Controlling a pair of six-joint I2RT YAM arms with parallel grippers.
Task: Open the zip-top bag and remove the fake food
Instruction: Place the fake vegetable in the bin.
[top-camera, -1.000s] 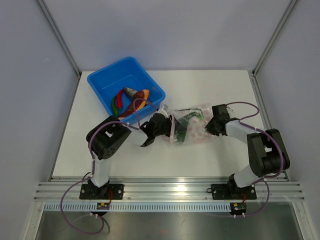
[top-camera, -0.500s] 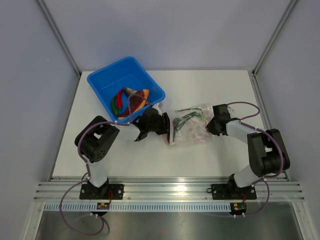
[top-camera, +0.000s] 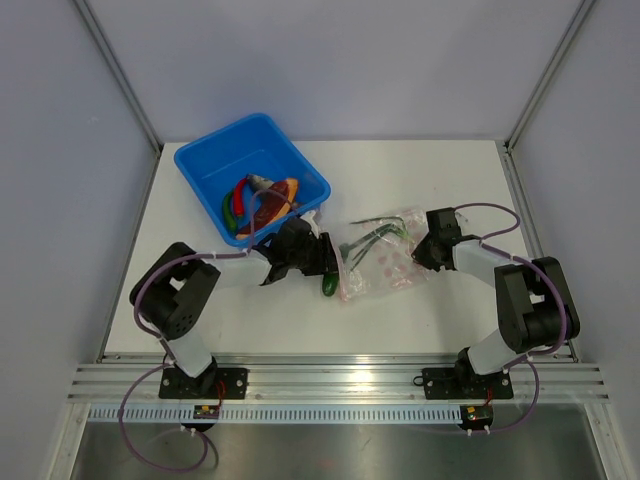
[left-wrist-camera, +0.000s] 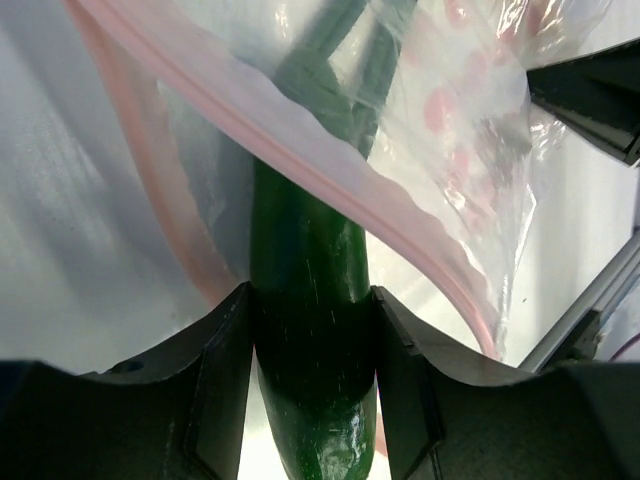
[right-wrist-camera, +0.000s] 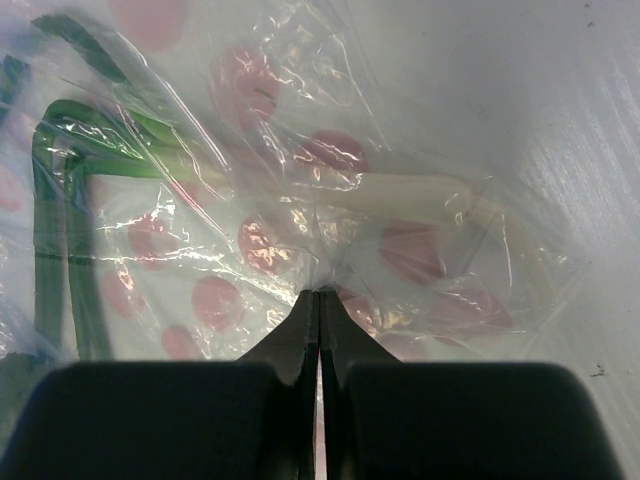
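my left gripper (left-wrist-camera: 310, 300) grips a dark green plastic toy vegetable (left-wrist-camera: 305, 240), half out of the pink-edged mouth of the clear crinkly zip-top bag (right-wrist-camera: 300, 200); my right gripper (right-wrist-camera: 319, 298) is pinched tight on the bag's far end.

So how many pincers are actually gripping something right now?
2. The left pincer clamps a green toy vegetable at the mouth of the zip-top bag; the right pincer pinches its opposite end.

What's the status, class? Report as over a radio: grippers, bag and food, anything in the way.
Right gripper shut, pinching zip-top bag at far end. Left gripper clamped on green cucumber, partly out of mouth. Green onion inside. Nothing blocking.
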